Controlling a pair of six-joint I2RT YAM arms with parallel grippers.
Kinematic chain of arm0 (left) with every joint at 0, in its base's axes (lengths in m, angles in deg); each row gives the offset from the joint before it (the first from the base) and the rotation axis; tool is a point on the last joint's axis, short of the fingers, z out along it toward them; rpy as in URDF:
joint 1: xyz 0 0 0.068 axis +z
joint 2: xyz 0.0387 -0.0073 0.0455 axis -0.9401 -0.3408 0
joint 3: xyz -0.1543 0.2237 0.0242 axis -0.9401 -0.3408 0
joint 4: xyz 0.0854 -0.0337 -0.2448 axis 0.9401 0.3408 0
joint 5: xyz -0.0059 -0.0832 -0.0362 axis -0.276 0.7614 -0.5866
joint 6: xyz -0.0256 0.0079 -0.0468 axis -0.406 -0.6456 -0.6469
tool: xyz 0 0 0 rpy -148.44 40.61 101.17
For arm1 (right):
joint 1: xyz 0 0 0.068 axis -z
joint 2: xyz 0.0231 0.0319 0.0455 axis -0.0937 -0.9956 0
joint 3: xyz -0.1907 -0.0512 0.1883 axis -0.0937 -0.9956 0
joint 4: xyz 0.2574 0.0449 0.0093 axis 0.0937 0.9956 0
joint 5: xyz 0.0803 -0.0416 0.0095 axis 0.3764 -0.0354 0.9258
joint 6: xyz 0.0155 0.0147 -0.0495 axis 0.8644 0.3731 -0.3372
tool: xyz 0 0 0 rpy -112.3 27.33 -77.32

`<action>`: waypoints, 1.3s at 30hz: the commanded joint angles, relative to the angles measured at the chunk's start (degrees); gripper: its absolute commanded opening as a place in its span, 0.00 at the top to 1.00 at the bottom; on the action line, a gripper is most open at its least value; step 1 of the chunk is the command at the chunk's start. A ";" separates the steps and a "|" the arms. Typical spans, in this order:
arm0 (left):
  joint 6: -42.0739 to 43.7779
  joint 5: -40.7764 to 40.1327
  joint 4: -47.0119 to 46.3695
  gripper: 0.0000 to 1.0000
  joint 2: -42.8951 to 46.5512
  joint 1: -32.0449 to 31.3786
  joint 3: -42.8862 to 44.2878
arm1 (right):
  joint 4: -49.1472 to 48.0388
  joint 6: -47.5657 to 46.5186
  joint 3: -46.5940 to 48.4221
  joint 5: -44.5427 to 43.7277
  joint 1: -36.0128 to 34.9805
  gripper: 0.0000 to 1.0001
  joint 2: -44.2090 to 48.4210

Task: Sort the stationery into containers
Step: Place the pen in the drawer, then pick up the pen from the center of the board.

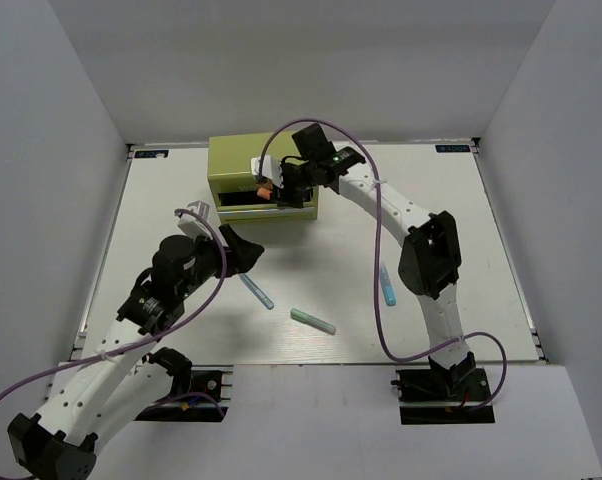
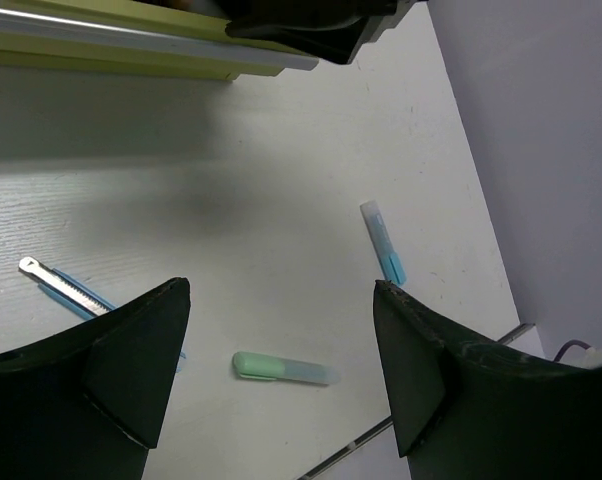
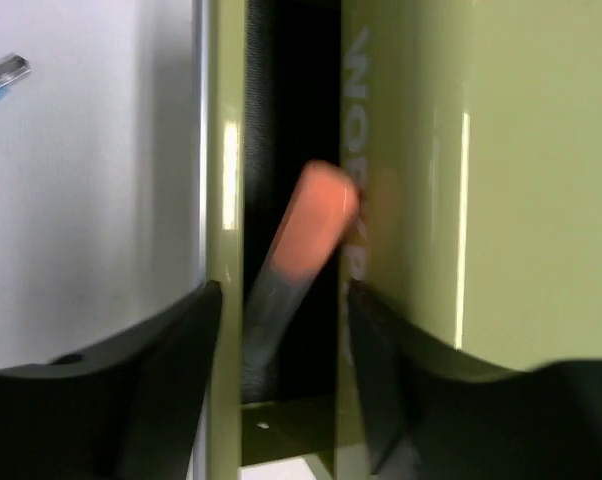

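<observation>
In the right wrist view the clear pen with the orange cap (image 3: 316, 215) sits in the gap between the right jaws. They stand spread wider than the pen, and we see neither of them pressing on it. The pen is blurred: a soft orange cap on top and a greyish clear barrel below. Its long axis is tilted, with the cap leaning towards the right-hand jaw and the barrel running down towards the left-hand one. It hangs over the dark slot of the open drawer (image 3: 281, 80) in the olive-green cabinet (image 1: 236, 160), whose front carries faint lettering.

The left jaws are spread wide above the surface (image 1: 431, 200) with nothing between them. Below them lie two pens and a utility knife, well apart from one another:

- **Mint green pen (image 2: 281, 368):** it lies flat beneath the gap, and in the top view it runs diagonally from upper left to lower right.
- **Thin blue utility knife:** it lies partly behind the left-hand jaw on a similar diagonal.
- **Light blue pen (image 2: 383, 242):** it lies off towards the right-hand jaw, pointing roughly near to far.
</observation>
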 commanded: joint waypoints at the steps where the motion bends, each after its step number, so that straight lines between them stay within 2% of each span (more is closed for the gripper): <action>1: -0.45 -0.47 0.52 0.16 2.23 -0.21 0.08 | -3.43 -1.01 0.46 -1.59 0.16 0.37 1.18; 5: 1.74 4.00 -0.01 0.17 -0.13 -0.21 0.08 | -2.02 0.31 0.37 0.26 0.25 0.36 5.21; 7: 6.03 8.12 -0.01 0.22 -2.85 -0.21 2.26 | -0.97 1.62 0.02 1.74 0.34 0.38 6.54; 8: 8.14 9.79 -0.01 0.26 -4.43 -0.21 2.97 | 0.26 2.24 0.02 2.01 0.68 0.44 7.24; 9: 12.34 13.46 -0.01 0.40 -7.58 -0.21 3.58 | 0.62 3.03 -0.76 1.84 0.77 0.52 9.51; 10: 14.47 15.33 -0.01 0.50 -9.18 -0.21 4.46 | 0.88 3.21 -1.64 1.66 1.04 0.65 10.14; 11: 16.66 17.26 -0.01 0.59 -10.50 -0.21 4.47 | 1.40 5.39 -2.35 1.31 1.30 0.94 12.15; 12: 18.51 20.32 -0.01 0.68 -11.82 -0.73 5.25 | 1.15 6.36 -3.66 0.79 2.00 1.00 13.65; 15: 24.23 26.39 -1.40 0.70 -16.21 -0.74 5.88 | 1.32 11.46 -8.05 -3.16 4.98 1.00 17.34; 18: 29.76 29.39 -0.37 0.63 -21.13 -1.44 8.33 | 3.42 16.82 -11.66 -4.40 8.57 1.00 20.33; 20: 34.58 29.41 1.65 0.56 -24.38 -3.19 11.93 | 4.75 18.85 -17.61 -3.62 9.91 0.86 21.31; 21: 36.27 29.93 4.44 0.55 -27.88 -3.81 13.25 | 5.10 19.73 -20.26 -3.44 12.00 0.70 21.83; 24: 41.81 28.89 8.50 0.47 -34.04 -7.23 18.25 | 5.19 21.04 -25.88 -2.30 15.79 0.55 25.43; 26: 44.53 28.19 9.04 0.41 -36.95 -10.21 19.84 | 5.19 21.93 -27.13 -0.90 17.90 0.51 26.93; 32: 49.02 21.43 14.83 0.37 -47.84 -19.53 24.07 | 6.68 24.30 -29.69 2.89 24.68 0.44 28.52; 35: 50.95 18.69 16.07 0.36 -49.36 -25.67 24.60 | 7.47 24.39 -29.60 5.26 27.49 0.39 28.69; 39: 52.19 14.05 15.37 0.31 -49.88 -29.90 23.89 | 8.61 24.48 -29.43 7.02 29.86 0.34 28.08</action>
